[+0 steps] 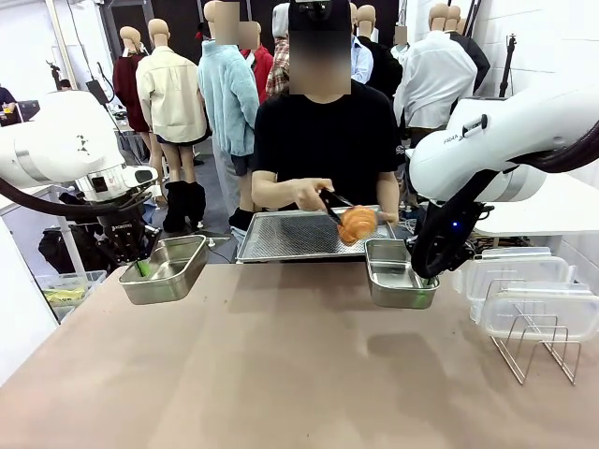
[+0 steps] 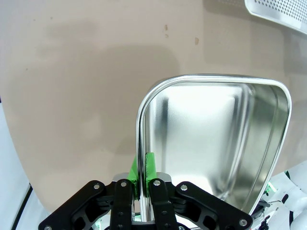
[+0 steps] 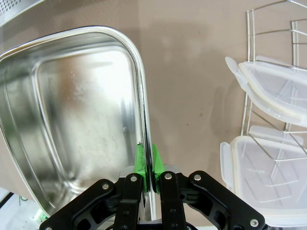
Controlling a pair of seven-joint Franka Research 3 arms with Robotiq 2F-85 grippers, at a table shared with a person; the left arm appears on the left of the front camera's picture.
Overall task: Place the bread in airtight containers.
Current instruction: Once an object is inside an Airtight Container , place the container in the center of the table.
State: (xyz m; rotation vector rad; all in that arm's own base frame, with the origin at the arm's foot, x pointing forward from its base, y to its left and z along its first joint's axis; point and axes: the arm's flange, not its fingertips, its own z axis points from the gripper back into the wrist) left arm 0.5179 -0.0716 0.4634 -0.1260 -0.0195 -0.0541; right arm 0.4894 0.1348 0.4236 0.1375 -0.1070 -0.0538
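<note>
The left rectangular stainless-steel tin (image 1: 167, 269) and the right rectangular stainless-steel tin (image 1: 401, 274) are bright polished metal, walls mirror-like, floors slightly hazed. The large flat perforated metal tray (image 1: 290, 234) has a duller satin finish. The golden-brown croissant (image 1: 357, 224) has a ridged, faintly glossy crust. The clear plastic lids (image 1: 538, 313) are smooth and translucent. The thin wire rack (image 1: 537, 348) is shiny metal. The tan table (image 1: 281, 374) is smooth and matt.

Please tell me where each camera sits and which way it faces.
Front view: between the arms, facing the person across the table; left gripper and right gripper show.
Left wrist view: on that wrist, looking down into the left tin; pads pinch its rim.
Right wrist view: likewise, into the right tin, clear lids beside.
Front and right wrist share that tin and lids.
</note>
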